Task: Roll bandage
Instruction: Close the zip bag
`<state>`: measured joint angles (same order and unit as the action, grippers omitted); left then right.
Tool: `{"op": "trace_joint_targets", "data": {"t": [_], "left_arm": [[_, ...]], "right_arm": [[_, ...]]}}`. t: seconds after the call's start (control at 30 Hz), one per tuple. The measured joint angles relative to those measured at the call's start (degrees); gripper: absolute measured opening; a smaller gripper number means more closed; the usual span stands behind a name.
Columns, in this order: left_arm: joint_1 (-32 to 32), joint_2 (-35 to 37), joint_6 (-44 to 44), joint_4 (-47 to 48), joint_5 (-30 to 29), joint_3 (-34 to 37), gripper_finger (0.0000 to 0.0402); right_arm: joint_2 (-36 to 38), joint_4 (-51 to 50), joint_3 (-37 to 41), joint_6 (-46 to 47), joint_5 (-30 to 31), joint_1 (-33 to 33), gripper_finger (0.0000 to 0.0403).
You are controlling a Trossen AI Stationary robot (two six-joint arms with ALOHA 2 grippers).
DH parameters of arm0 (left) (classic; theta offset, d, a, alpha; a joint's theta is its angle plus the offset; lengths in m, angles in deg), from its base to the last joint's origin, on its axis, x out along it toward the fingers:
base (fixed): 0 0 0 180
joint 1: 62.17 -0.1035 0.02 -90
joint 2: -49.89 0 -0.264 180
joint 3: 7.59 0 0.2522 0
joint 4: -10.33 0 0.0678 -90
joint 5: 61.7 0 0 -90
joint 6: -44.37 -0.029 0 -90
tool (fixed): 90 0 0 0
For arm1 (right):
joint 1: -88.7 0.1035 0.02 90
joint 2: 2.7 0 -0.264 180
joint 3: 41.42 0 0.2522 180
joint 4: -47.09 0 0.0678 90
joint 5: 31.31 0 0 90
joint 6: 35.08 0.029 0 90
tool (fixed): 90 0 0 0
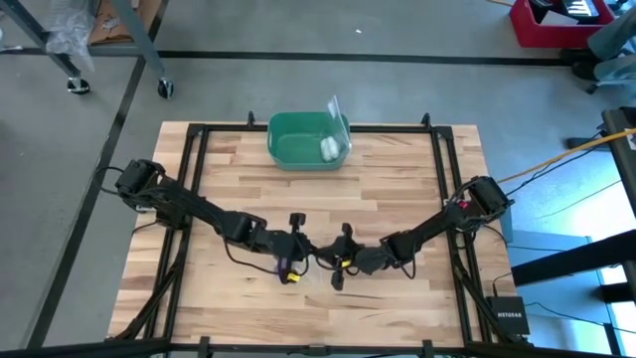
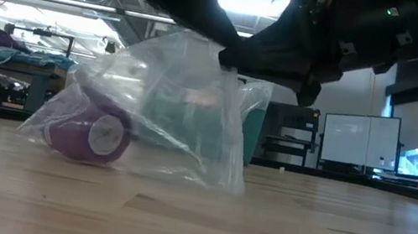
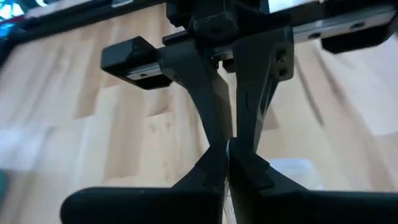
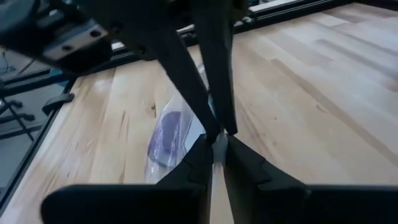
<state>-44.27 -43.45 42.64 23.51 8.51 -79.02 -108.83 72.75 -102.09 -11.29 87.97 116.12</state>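
Observation:
The bandage is a small purple roll inside a clear plastic bag. It also shows through the plastic in the right wrist view. The bag's bottom, with the roll in it, rests on the wooden table. Its top is drawn up to where both grippers meet tip to tip over the table's near middle. My left gripper and my right gripper are both shut on the bag's top. My left gripper pinches the bag's thin upper edge between its two fingertips, slanting down from the table's left. The bag hangs below the fingers with its bottom on the table. My right gripper pinches the same upper edge between its fingertips, coming almost level from the table's right and meeting the left gripper's fingertips head-on. The plastic falls away below it toward the roll.
A green bin stands at the table's far middle with a small white roll in it. A black frame runs round the tabletop. Bare wood lies to the left, right and far side of the grippers.

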Motion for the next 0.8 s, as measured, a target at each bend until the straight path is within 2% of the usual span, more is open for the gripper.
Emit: {"op": "trace_joint_targets", "data": {"t": [0.23,0.5,0.67,0.8], "left_arm": [[0.7,-0.1,-3.8,8.8,-7.0,-4.9,0.0001],[0.7,0.0,-5.3,15.6,-11.8,-7.9,0.0],[-0.4,2.0,-5.9,19.5,-21.7,-9.0,0.0001],[-0.3,5.1,-4.5,20.9,-18.2,-8.9,0.0001]], "right_arm": [[0.1,0.4,-0.1,0.9,0.5,0.0,0.0032],[0.2,-0.5,-0.2,1.8,-0.7,0.0,0.0023],[-0.1,-4.2,0.0,2.9,-9.6,1.3,0.0026],[0.0,-5.0,-0.1,3.3,-6.1,0.7,0.0024]]}}
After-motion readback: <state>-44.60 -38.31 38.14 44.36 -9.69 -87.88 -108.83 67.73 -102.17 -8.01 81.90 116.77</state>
